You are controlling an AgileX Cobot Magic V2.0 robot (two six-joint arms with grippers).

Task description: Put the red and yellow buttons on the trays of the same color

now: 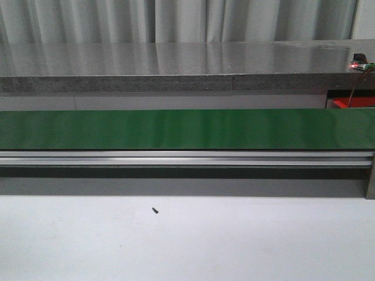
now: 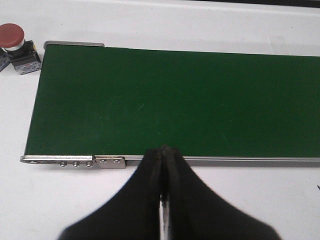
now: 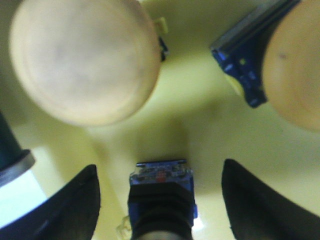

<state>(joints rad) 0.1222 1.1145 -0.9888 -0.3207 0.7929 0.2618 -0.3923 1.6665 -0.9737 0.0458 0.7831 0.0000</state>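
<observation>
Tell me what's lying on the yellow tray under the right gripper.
On the yellow tray: two yellow buttons, and a third switch body between the open right gripper fingers; its cap is hidden.

White table (image 1: 234,246) bearing green conveyor belt (image 1: 187,129) (full width), one small dark speck (image 1: 154,210).

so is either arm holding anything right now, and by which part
Neither. The left gripper is shut on nothing above the green belt. The right gripper is open, its fingers either side of a button on the yellow tray, not touching it.
</observation>
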